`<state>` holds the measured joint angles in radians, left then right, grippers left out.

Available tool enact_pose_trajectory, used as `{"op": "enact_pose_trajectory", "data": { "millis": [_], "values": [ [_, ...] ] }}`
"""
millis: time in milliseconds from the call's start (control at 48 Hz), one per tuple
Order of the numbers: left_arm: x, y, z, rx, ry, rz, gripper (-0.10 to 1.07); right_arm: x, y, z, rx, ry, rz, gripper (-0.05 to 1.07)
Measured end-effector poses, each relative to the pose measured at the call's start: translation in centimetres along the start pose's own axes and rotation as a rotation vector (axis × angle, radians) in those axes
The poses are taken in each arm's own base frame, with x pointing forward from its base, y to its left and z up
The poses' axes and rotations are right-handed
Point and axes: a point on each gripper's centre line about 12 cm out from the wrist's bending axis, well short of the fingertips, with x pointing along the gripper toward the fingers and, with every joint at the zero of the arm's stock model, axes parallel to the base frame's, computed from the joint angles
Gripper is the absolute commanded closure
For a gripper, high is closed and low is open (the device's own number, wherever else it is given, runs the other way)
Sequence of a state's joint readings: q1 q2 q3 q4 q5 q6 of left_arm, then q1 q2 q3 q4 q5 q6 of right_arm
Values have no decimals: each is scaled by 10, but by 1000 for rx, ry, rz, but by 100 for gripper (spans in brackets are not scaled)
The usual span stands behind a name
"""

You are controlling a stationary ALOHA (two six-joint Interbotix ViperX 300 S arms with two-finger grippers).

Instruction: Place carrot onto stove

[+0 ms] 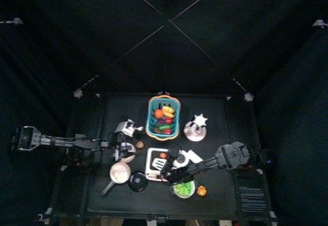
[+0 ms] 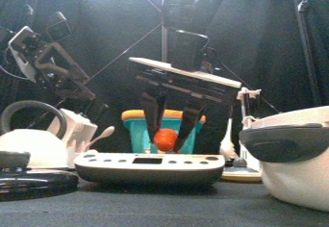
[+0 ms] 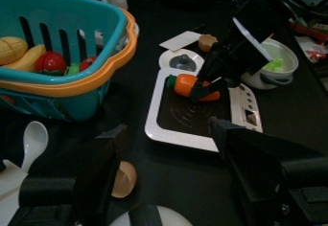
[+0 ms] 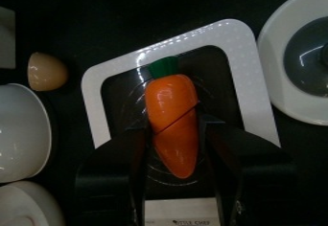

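Observation:
The orange carrot (image 4: 174, 120) with a green top hangs between the jaws of my right gripper (image 4: 179, 142), which is shut on it. It is held just above the white stove (image 4: 239, 48). In the front view the carrot (image 2: 164, 139) is a little over the stove (image 2: 148, 168). In the left wrist view the carrot (image 3: 189, 84) is above the stove (image 3: 174, 126). My left gripper (image 3: 167, 146) is open and empty, to the left of the stove in the top view (image 1: 125, 146).
A teal basket (image 3: 77, 72) holding toy food stands behind the stove. A round white pot with green food in it is at the stove's front right in the top view. A white kettle (image 2: 33, 139), a white bowl (image 2: 290, 159) and a brown egg (image 4: 48, 70) stand close around.

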<state>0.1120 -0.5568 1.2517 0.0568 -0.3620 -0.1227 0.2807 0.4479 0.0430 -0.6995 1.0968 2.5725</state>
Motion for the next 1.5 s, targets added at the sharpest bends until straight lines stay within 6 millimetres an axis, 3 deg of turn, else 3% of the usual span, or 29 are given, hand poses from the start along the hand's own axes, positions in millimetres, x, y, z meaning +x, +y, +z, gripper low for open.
{"op": "enact_pose_trajectory", "data": {
  "millis": [271,375,708,1083,1375,1500],
  "values": [
    [0,1,0,0,-2,2,-3,2,0,-1,1,-1,-5,17],
    [0,1,1,0,-3,4,-3,1,0,-1,3,1,-3,13],
    [0,1,0,0,-2,4,-3,0,-1,3,-3,-28,-17,13],
    [0,4,1,-4,-3,15,-3,-21,-3,23,-39,-68,28,13],
    [-1,16,0,-21,3,64,-3,-35,-21,52,-101,-21,125,13],
    [-1,18,0,-25,7,72,-3,-33,-39,64,-147,8,154,13]
  ]
}}
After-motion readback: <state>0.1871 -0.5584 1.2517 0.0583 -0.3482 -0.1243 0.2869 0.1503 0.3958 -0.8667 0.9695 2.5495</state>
